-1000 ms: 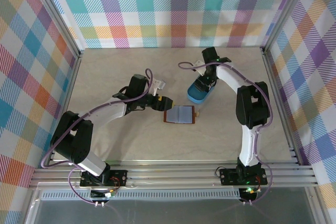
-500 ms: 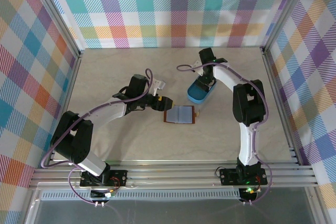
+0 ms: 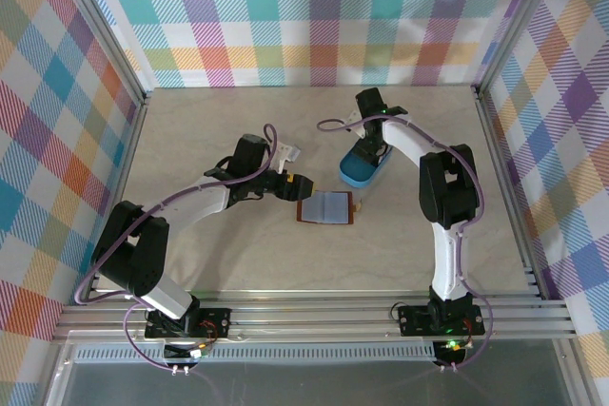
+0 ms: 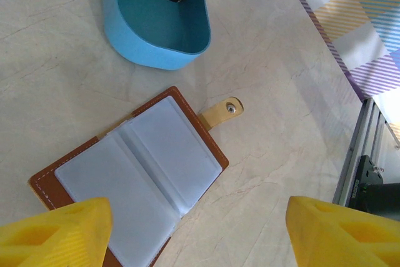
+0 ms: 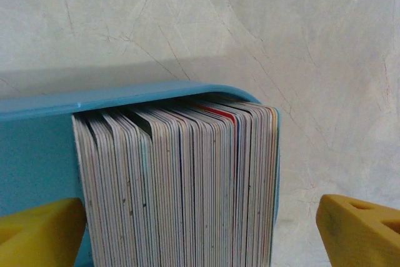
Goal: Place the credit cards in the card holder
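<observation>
The card holder lies open flat on the table, brown with a pale grey-blue lining, its snap tab pointing right. My left gripper hovers just left of it, open, its yellow fingers spread wide with nothing between them. The credit cards stand on edge as a tight stack, whitish with one red edge, inside a blue tray. Above that tray my right gripper stands open, one fingertip on each side of the stack.
The blue tray's wall hugs the stack on the far and right sides. Metal frame rails run along the near edge, and checkered walls close in the other sides. Bare table lies to the right of the card holder.
My right gripper has shifted a little left over the blue tray. The left arm and the card holder have not moved.
</observation>
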Tool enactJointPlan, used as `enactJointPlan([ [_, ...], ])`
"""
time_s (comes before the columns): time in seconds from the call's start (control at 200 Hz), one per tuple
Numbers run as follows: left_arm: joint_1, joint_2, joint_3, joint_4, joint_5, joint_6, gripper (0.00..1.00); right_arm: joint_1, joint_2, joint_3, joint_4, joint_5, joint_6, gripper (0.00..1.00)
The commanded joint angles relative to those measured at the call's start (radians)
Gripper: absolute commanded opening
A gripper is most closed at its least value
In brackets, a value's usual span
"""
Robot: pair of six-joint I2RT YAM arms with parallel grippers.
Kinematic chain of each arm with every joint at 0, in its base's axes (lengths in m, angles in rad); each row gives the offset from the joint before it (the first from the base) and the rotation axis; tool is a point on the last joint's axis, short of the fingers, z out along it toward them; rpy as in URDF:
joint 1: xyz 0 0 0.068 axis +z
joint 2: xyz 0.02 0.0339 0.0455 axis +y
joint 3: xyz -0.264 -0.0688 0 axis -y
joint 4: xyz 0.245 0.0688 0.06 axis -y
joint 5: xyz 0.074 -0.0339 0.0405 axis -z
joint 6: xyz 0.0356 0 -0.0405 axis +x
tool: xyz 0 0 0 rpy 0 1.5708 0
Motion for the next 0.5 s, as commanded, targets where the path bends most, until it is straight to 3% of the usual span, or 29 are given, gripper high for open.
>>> enactJointPlan([
  [0.0, 0.009, 0.01, 0.029, -0.012, 0.011, 0.026, 0.74, -0.002, -0.026, 0.025, 0.029, 0.026, -0.004, 0.88],
  [0.315, 0.008, 0.015, 0.032, -0.015, 0.007, 0.024, 0.74, 0.001, -0.049, 0.019, 0.011, 0.014, 0.004, 0.75],
  [0.495, 0.008, 0.019, 0.036, -0.021, 0.004, 0.025, 0.74, 0.007, -0.062, 0.013, 0.012, 0.014, 0.003, 0.72],
])
